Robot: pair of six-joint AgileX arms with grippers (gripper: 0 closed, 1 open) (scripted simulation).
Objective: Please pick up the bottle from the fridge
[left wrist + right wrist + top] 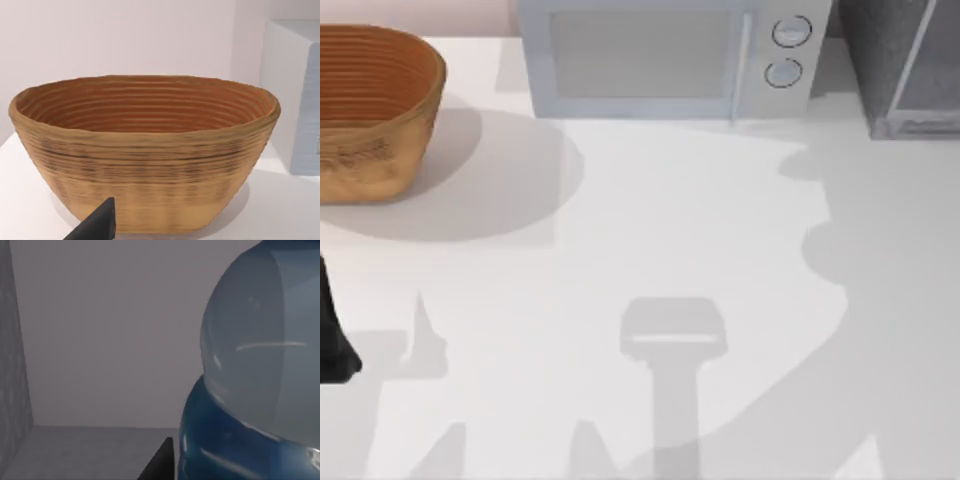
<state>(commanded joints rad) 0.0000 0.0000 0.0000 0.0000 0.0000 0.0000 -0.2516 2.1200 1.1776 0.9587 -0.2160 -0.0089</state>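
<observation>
a dark fingertip (161, 462) sits just beside the bottle (260, 380), inside the fridge (100, 340).

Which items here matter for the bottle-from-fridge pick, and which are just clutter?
Job items:
- bottle, clear body with blue cap, very close in the right wrist view
- fridge, dark grey, back right of the table
- right gripper, finger beside the bottle

Lying about:
- wicker basket, back left
- white microwave, back centre
- left gripper, finger before the basket, idle
</observation>
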